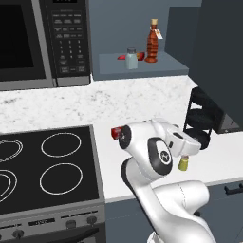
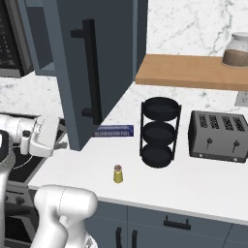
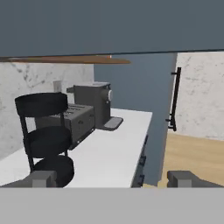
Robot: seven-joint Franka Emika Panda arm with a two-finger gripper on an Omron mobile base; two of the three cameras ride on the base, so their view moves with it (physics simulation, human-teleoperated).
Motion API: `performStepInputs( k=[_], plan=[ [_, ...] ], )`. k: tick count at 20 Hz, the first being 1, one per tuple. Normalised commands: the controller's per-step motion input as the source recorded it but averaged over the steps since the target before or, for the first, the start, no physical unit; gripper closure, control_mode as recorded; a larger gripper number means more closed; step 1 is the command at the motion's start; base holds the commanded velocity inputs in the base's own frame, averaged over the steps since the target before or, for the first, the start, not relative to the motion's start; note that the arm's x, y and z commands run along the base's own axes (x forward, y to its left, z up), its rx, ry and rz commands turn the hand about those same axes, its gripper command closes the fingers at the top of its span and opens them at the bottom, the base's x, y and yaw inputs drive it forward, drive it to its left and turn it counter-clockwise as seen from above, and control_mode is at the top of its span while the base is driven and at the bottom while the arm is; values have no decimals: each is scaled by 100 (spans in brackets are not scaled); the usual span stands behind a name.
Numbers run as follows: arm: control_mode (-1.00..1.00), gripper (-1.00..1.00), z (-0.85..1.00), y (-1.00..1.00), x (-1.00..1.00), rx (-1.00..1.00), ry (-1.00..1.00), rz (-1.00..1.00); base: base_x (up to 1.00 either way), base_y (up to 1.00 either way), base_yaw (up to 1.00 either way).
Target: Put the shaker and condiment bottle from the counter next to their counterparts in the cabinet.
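The small yellow shaker [image 1: 183,163] [image 2: 117,174] stands upright on the white counter [image 1: 142,102] near its front edge. My gripper [image 1: 192,141] [image 2: 59,138] [image 3: 113,179] hovers above and beside it, level and pointing along the counter. It is open, with nothing between the fingertips [image 3: 41,178]. The red-brown condiment bottle [image 1: 152,42] stands on the shelf of the blue-grey cabinet [image 1: 142,66]. To its left are a pale shaker with a grey cap [image 1: 131,58] and a small red-orange item [image 1: 128,56].
A black three-tier rack [image 2: 160,133] [image 3: 43,135] stands just past the gripper, with a toaster [image 2: 220,135] beyond it. The open cabinet door [image 2: 87,72] hangs over the counter above a blue box [image 2: 114,131]. The stove [image 1: 47,166] and microwave [image 1: 42,42] are on the left.
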Motion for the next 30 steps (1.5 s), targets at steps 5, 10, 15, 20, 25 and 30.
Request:
performStepInputs(
  k=[5, 10, 15, 20, 25, 30],
  plan=[
    [-100, -100, -54, -41, -8, 3, 0, -11, 0, 0, 0],
    [-100, -100, -53, -27, -4, 0, 0, -5, 0, 0, 0],
    [-100, -100, -47, -28, 0, 0, 0, -3, 0, 0, 0],
    [-100, -100, -46, -19, 0, 0, 0, -3, 0, 0, 0],
    [-100, -100, -49, -10, 0, 0, 0, -1, 0, 0, 0],
    [-100, -100, -27, -17, 0, 0, 0, -1, 0, 0, 0]
  ],
)
